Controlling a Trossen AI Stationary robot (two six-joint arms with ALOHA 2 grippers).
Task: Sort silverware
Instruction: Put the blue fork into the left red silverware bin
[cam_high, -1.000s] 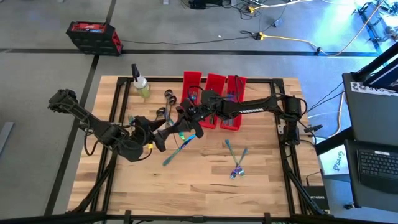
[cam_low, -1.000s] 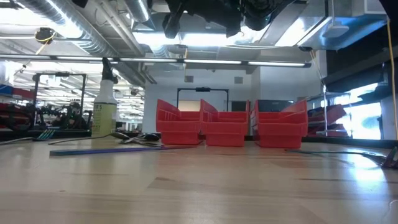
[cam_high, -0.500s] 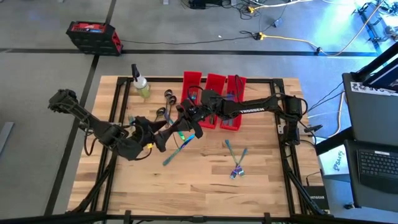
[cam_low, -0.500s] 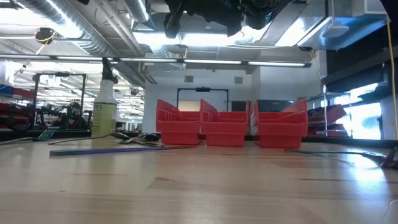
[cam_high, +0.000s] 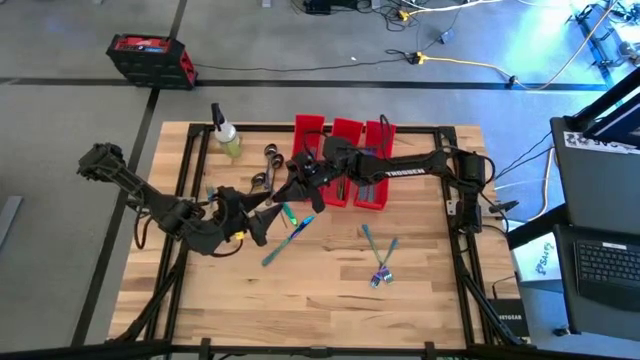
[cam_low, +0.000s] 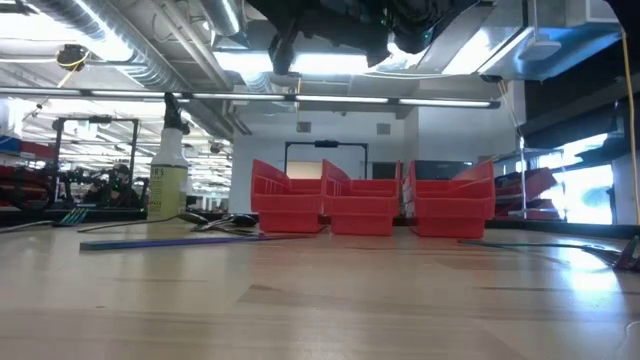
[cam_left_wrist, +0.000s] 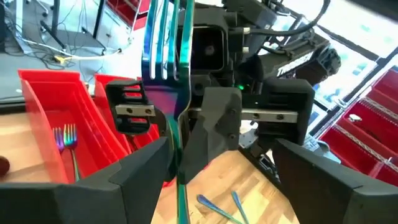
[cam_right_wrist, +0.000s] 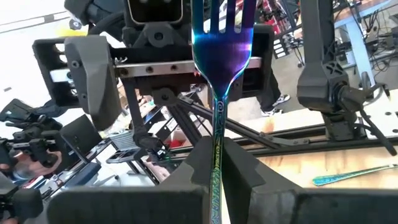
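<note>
Floor, far left: a red and black case (cam_high: 150, 58) sits on the grey concrete beyond your table (cam_high: 330, 290).
Table: pale wood planks with a dark frame round the edge.
Bottle: your spray bottle (cam_high: 226, 134) stands at the back left corner, upright.
Left gripper: your left gripper (cam_high: 274, 213) hovers over the table left of centre, fingers spread wide and holding nothing.
Fork: the iridescent fork (cam_right_wrist: 219, 56) stands tines up between the two grippers, its handle pinched from the right side, above the table just in front of the bins.
Right gripper: your right gripper (cam_high: 297, 186) is clamped on that fork's handle, facing the left one closely.
Loose silverware: a few pieces lie by the left gripper (cam_high: 285, 235), dark spoons near the bottle (cam_high: 268, 165), more toward the front right (cam_high: 381, 260).
Bins: three red bins (cam_high: 345, 160) side by side at the back centre; all hold silverware.
Room: bright ceiling lights, shelving and a doorway (cam_low: 325, 160) behind the bins; a laptop (cam_high: 605, 265) at far right.
</note>
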